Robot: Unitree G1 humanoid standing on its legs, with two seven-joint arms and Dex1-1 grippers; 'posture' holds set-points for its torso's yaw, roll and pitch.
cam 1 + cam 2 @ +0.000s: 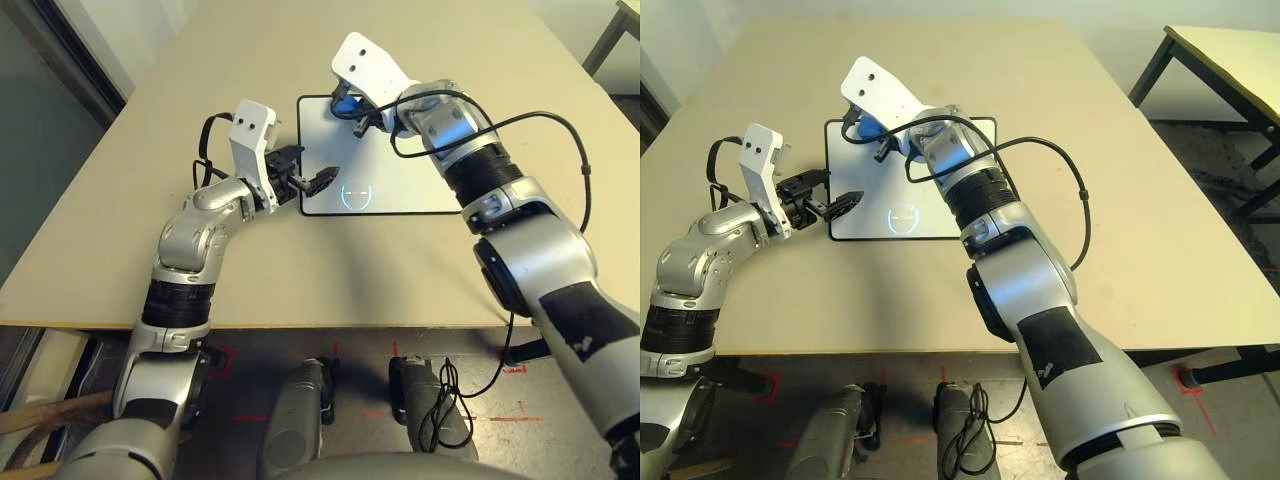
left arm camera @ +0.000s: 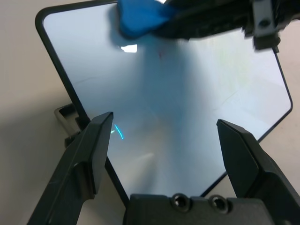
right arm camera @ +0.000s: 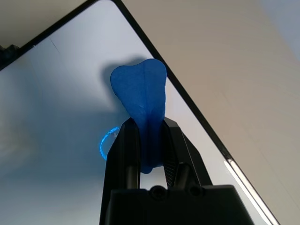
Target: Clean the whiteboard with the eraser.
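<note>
On the broad beige table [image 1: 150, 180], which takes up most of the head views, the whiteboard [image 1: 420, 170] lies flat toward the far middle, its thin black frame and rounded corners lined up roughly with the table's edges. Its white face carries a faint blue circular mark [image 1: 356, 195] near the near edge. A second table [image 1: 1230, 50] with dark legs stands off to the far right, well apart. The silver right arm reaches forward and to the left over the whiteboard, a black cable [image 1: 560, 150] looping off its forearm; the silver left arm comes in from the left side and stops at the board's near left corner. The right gripper [image 3: 147, 136] is pressed tight on the eraser [image 3: 139, 93], pinching the bright blue block at its narrow waist so that the wider end sticks out past the fingertips; in the right wrist view the eraser hangs over the board's surface near one framed edge, casting a shadow on the white, though whether it touches the board cannot be told. The left gripper [image 2: 164, 136] points level across the board with its two black fingers [image 2: 91, 154] spread wide and nothing between them, its tips over the frame at the left edge, near a small black side knob [image 2: 65, 117].
</note>
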